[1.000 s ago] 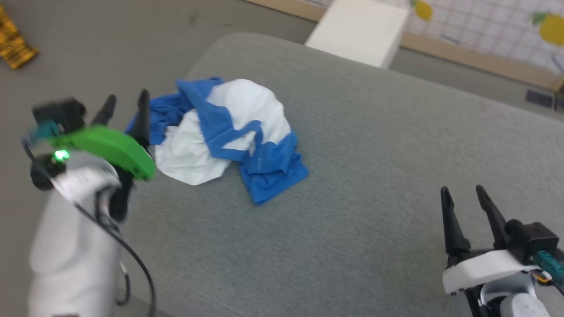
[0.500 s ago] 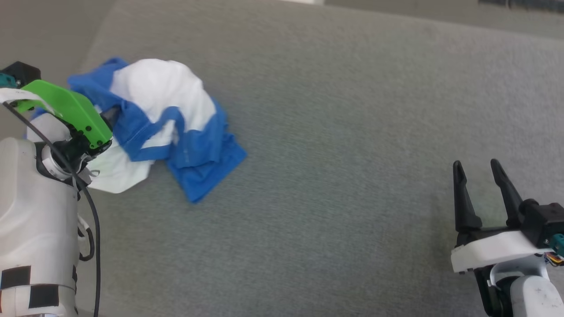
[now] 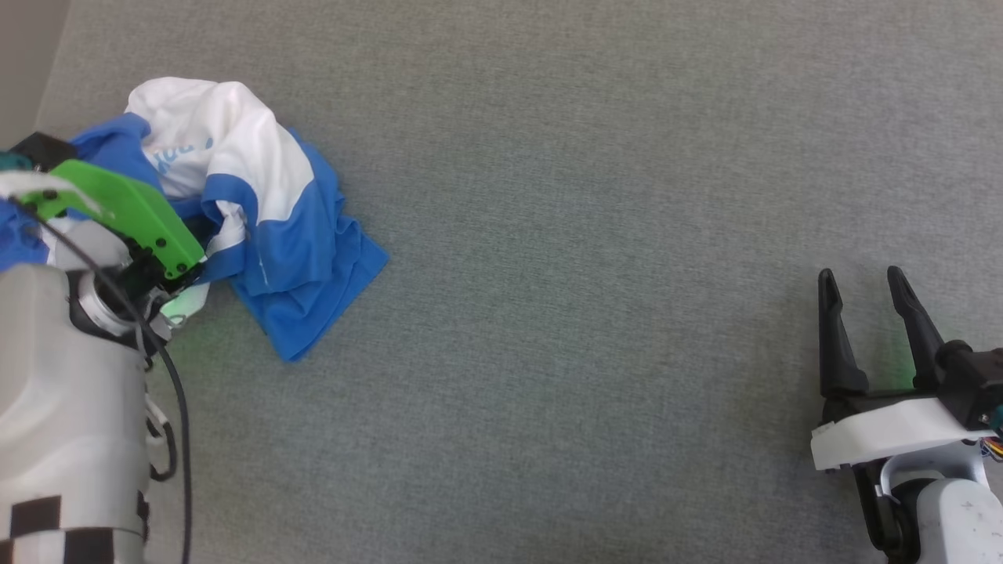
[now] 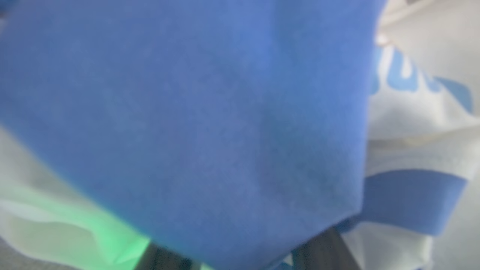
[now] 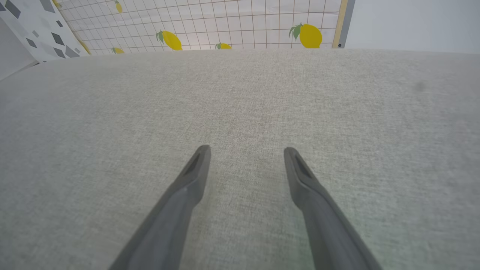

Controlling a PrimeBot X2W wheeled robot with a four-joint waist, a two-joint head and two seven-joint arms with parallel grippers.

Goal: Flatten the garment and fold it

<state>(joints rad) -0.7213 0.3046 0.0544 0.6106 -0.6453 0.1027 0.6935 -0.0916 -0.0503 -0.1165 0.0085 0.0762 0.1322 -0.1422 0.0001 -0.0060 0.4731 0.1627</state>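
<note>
I see the garment (image 3: 266,211) bunched in a heap at the far left of the grey fabric surface (image 3: 588,235), close to its left edge – white body cloth on top, with light-blue lettering (image 3: 184,153) partly folded into a crease, and blue panels spilling down toward me to a loose corner. My left gripper (image 3: 188,247) is pushed into the near-left side of the heap; its green cover (image 3: 117,207) hides the fingers from the head camera. In the left wrist view a fold of the garment (image 4: 225,112) in blue lies right across the lens, the lettering (image 4: 408,71) off to the right, and I get two dark finger roots at the bottom edge – whether the fingers are clamped on cloth or merely buried in it I cannot tell. The right gripper (image 3: 860,274) sits at the lower right, well apart from the garment, fingers spread wide with nothing between them. Its wrist camera shows the right gripper (image 5: 247,150) over the bare grey surface (image 5: 240,93), a lemon-print wall (image 5: 240,22) beyond
</note>
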